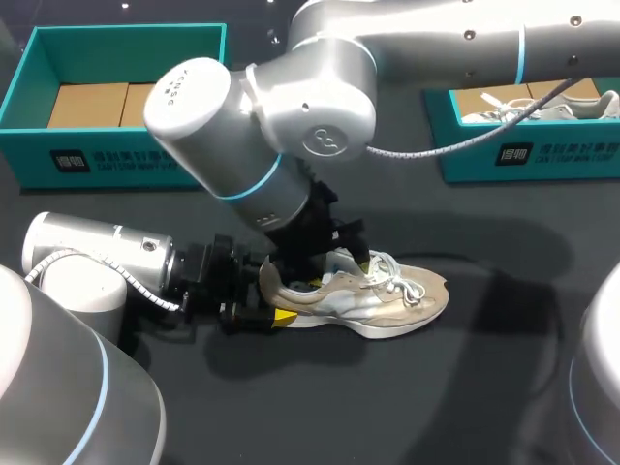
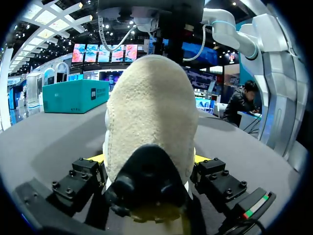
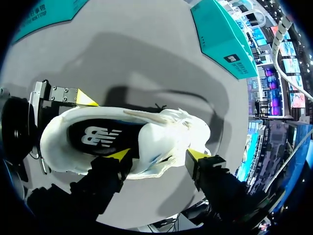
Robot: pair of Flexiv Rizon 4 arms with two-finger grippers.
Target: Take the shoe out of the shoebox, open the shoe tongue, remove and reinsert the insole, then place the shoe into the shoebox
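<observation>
Left wrist view: the left gripper (image 2: 149, 158) is clamping the shoe (image 2: 149, 112) by its heel, flat on the table (image 1: 436, 407). The right gripper (image 3: 157, 155) is straddling the tongue, fingers spread wide. It's looking light and soft on top, so the firm heel seems the safest hold.

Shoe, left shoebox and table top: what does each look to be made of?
The shoe looks part suede, part textile: its beige heel is napped and fuzzy up close, with paler smooth panels and woven laces. The left shoebox looks like cardboard, matte teal outside, brown inside. The table has a dark, matte top, perhaps cloth or a mat; I cannot tell which.
</observation>
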